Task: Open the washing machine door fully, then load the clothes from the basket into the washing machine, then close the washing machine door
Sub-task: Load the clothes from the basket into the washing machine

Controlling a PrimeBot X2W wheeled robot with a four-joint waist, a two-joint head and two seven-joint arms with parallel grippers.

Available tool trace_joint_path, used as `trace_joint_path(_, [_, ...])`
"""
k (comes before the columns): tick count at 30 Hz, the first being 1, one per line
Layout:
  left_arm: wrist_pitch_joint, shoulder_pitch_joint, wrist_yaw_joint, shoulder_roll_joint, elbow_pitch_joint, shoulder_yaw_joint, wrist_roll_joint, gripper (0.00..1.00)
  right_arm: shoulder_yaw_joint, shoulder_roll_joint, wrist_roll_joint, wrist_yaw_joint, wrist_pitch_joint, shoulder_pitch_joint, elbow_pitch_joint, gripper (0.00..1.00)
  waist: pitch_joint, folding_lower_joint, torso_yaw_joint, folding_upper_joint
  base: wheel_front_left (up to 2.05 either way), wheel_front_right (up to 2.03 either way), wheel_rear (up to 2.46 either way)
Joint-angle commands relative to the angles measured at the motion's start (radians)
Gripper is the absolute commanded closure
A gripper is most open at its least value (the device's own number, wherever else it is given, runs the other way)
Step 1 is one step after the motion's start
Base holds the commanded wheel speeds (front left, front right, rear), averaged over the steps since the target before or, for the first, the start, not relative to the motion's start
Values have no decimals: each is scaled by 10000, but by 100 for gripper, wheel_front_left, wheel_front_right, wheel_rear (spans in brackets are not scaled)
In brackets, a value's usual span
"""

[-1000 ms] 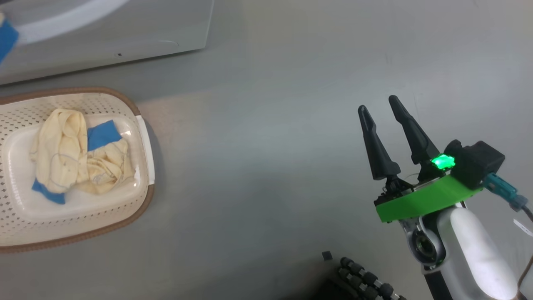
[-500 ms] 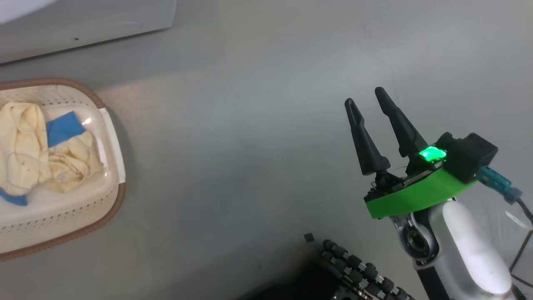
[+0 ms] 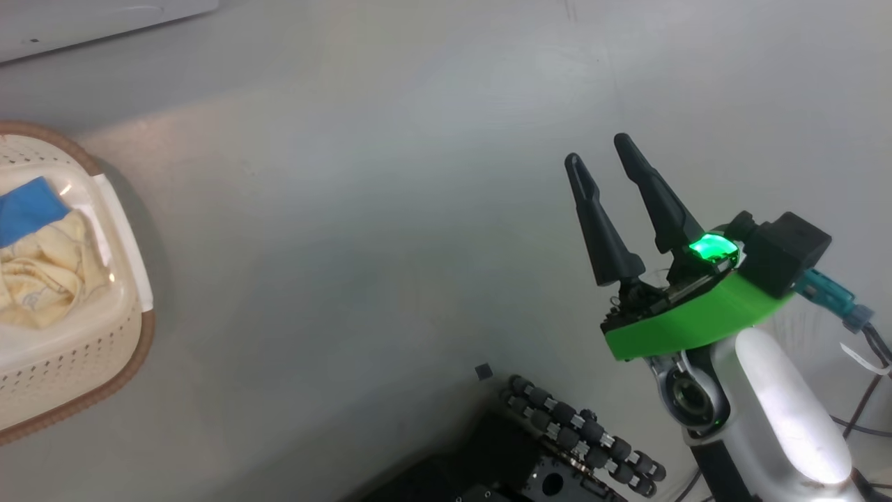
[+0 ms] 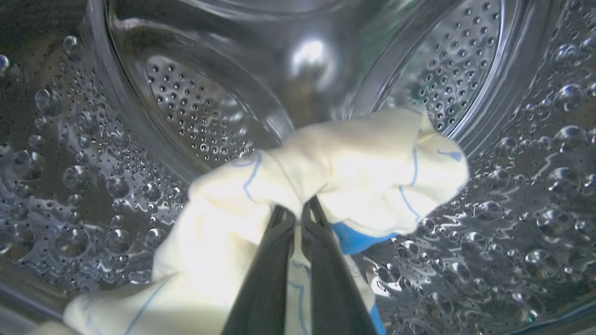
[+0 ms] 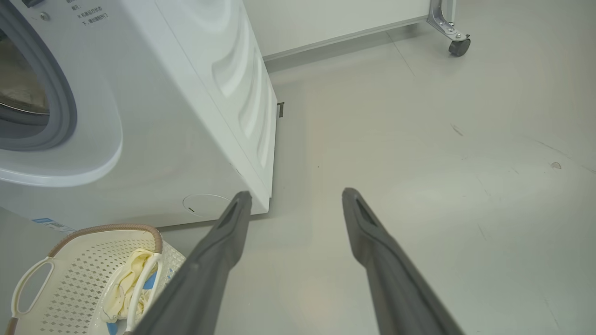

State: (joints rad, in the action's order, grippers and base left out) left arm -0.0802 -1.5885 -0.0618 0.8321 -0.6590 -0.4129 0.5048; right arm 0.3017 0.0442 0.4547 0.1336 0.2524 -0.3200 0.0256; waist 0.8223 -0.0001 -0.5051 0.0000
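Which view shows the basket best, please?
The right wrist view: the basket shows rim, handle and perforated walls. The head view crops it at the left edge; the left wrist view faces the drum.

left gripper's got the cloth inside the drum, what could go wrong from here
1. The cream garment bunches around the shut left gripper; it might cling at release and get dragged out of the steel drum.
2. More cream-and-blue fabric lies in the basket; ending the load now would leave it behind.
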Motion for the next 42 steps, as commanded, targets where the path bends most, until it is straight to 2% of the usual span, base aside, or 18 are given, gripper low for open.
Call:
trace_joint_path(1, [414,-476,-15,345,177,276,-165,100,118,60,90,-29,93,85,-276,0,88,1,-47,0,0,0,0])
trace_joint_path(6, [1334,-764,-183,207,-733,112,-370,100,120,60,141,-29,93,35,-285,0,237,1,-10,0,0,0,0])
trace_joint_path(10, [585,-736,-356,-76,-1841,194,226,100,161,60,138,-29,93,-35,-247,0,265,1,39,0,0,0,0])
trace_joint_path(12, [449,-762,-402,-147,-2117,194,357,26,132,60,127,-29,93,-62,-248,0,280,1,80,0,0,0,0])
trace_joint_path(13, [411,-771,-432,-195,-2188,152,386,26,114,60,116,-29,93,-74,-241,0,285,1,104,0,0,0,0])
trace_joint_path(14, [419,-803,-457,-233,-2234,123,407,0,97,60,104,-29,93,-87,-229,0,293,1,126,0,0,0,0])
trace_joint_path(24, [587,-673,-486,-589,-2420,-391,252,0,-113,60,28,-29,93,-266,-181,0,170,1,462,0,0,0,0])
trace_joint_path(35, [1887,1862,513,-1090,-1607,-288,622,0,-659,60,-493,-29,93,-160,-28,0,-759,1,1142,0,0,0,0])
trace_joint_path(42, [2778,4279,1301,-1546,-74,40,1234,0,-1028,60,-1074,-29,93,9,126,0,-1589,1,1689,0,0,0,0])
